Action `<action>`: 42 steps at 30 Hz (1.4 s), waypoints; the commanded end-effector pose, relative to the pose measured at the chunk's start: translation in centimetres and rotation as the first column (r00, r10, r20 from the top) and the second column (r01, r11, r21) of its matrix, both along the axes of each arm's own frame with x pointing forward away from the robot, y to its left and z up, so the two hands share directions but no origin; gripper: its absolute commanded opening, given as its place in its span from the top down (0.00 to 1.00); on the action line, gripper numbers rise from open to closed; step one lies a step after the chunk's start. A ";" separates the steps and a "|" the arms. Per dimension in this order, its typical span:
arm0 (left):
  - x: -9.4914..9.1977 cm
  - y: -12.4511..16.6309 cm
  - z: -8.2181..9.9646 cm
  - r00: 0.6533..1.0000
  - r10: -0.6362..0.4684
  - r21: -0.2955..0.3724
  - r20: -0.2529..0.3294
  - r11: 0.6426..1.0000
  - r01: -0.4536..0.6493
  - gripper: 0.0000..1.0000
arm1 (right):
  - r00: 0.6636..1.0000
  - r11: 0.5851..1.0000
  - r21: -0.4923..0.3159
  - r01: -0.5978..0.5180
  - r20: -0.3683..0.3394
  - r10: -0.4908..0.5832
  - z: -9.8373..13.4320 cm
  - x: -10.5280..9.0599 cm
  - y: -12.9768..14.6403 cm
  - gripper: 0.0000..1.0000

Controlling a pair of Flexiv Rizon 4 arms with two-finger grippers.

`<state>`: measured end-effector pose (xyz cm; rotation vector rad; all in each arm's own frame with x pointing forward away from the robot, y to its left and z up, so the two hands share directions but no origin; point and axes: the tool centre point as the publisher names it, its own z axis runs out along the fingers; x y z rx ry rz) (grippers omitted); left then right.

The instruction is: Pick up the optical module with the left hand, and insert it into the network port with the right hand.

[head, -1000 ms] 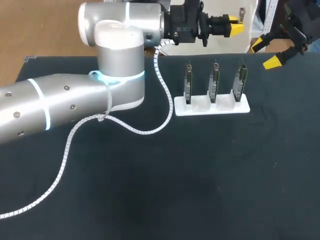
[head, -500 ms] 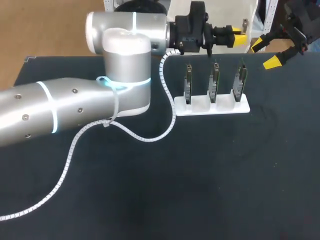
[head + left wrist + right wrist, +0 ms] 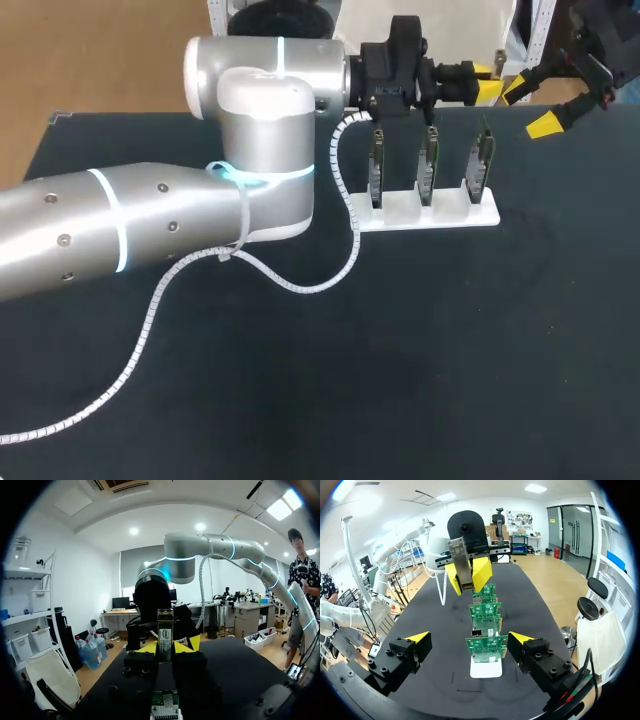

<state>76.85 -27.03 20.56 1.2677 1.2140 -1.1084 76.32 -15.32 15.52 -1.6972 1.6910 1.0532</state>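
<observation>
We look down on the black counter (image 3: 450,350) from a fixed head camera above and behind us, far enough back to take in most of it, with the white rack (image 3: 425,212) of boards at the far side. Our left wrist camera looks out level along the left claw (image 3: 170,645), across the counter toward our right arm (image 3: 225,545). Our right wrist camera faces the opposite way, close over the rack, looking along the row of boards between the fingers of the right claw (image 3: 470,639). All three views share the rack. The two wrist views face each other, and both show the optical module (image 3: 165,625) close up.
</observation>
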 end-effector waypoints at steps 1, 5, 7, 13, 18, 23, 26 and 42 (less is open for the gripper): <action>0.1 -0.5 -0.4 1.000 -0.004 0.002 -0.002 1.000 0.004 1.00 | 1.000 1.000 0.001 0.002 0.003 -0.002 0.0 -0.1 0.0 0.00; 0.0 -0.7 -0.8 1.000 -0.005 0.006 -0.011 1.000 0.005 1.00 | 1.000 1.000 0.001 0.002 0.003 -0.002 0.0 -0.1 0.0 0.00; 0.0 -0.8 -1.0 1.000 -0.003 0.007 -0.013 1.000 0.003 1.00 | 1.000 1.000 0.001 0.002 0.003 -0.002 0.0 -0.1 0.0 0.00; -0.1 -0.9 -1.6 1.000 0.011 -0.001 0.002 1.000 -0.011 1.00 | 1.000 1.000 0.001 0.002 0.003 -0.002 0.0 -0.1 0.0 0.00; 0.0 -0.8 -2.0 1.000 0.022 -0.001 -0.011 1.000 -0.022 1.00 | 1.000 1.000 0.001 0.002 0.003 -0.002 0.0 -0.1 0.0 0.00; 0.0 -1.0 -2.3 1.000 0.021 0.005 -0.021 1.000 -0.021 1.00 | 1.000 1.000 0.001 0.002 0.003 -0.002 0.0 -0.1 0.0 0.00; 0.0 -1.0 -2.4 0.999 0.022 0.005 -0.023 1.000 -0.022 1.00 | 1.000 1.000 0.001 0.002 0.003 -0.002 0.0 -0.1 0.0 0.00; 0.5 -0.6 -2.5 0.999 0.037 0.031 -0.026 0.999 -0.037 1.00 | 1.000 1.000 0.001 0.002 0.003 -0.002 0.0 -0.1 0.0 0.00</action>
